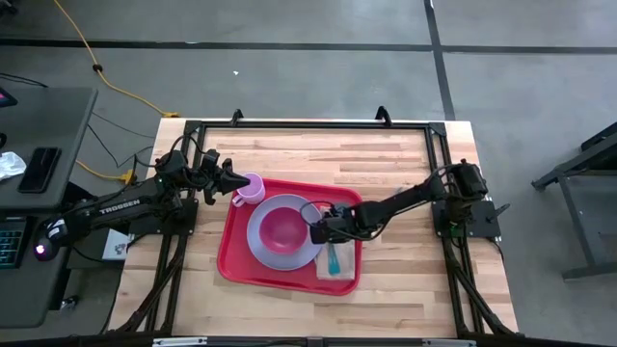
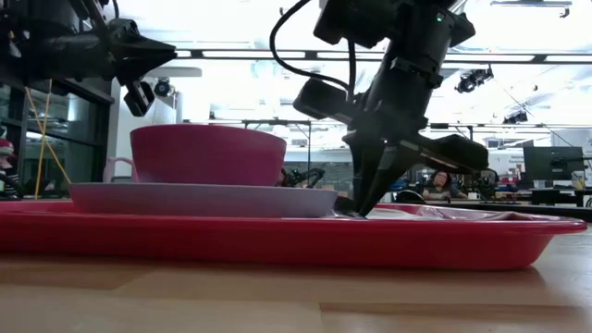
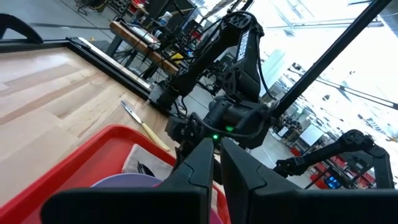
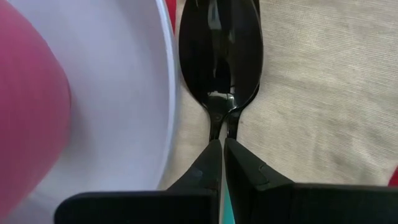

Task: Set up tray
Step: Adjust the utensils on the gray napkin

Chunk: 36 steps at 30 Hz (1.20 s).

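Note:
The red tray [image 1: 231, 262] lies mid-table and carries a lavender plate [image 1: 258, 243] with a pink bowl [image 1: 282, 226]. A lavender cup [image 1: 251, 188] stands at its far left corner, and a beige napkin [image 4: 311, 81] lies on its right side. A spoon [image 4: 219, 50] with a shiny black bowl lies on the napkin beside the plate's rim. My right gripper [image 4: 222, 146] is down over it, shut on it. My left gripper [image 1: 234, 180] hovers slightly open beside and above the cup, touching nothing. My right gripper pinches the spoon's thin neck [image 4: 219, 121], just behind its bowl, between the two fingertips. The fingers come from above, slanting down from the table's right side [image 2: 359, 211], and lie along the spoon. The spoon's bowl rests low on the napkin, next to the plate.
A thin utensil with a pale handle [image 3: 140, 121] lies on the bare wood beyond the tray's far right side. A black frame [image 1: 308, 125] runs along the table's far edge and sides. Open wood lies along the table's near edge.

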Motion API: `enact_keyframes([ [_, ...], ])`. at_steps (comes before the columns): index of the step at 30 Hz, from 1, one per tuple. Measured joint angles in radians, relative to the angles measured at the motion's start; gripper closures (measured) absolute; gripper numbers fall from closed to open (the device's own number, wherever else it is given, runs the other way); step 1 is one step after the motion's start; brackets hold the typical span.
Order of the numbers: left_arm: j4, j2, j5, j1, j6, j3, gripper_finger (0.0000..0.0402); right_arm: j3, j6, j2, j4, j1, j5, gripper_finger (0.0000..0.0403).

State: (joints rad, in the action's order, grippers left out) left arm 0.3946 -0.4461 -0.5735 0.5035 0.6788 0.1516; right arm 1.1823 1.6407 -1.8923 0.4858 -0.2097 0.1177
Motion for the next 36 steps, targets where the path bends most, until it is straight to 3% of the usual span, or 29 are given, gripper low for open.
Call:
enact_keyframes([
  [36,0.0,0.0,0.011,0.0,0.0,0.0,0.0339,-0.001,-0.011,-0.002,0.095,-0.003,0.023,0.0403],
])
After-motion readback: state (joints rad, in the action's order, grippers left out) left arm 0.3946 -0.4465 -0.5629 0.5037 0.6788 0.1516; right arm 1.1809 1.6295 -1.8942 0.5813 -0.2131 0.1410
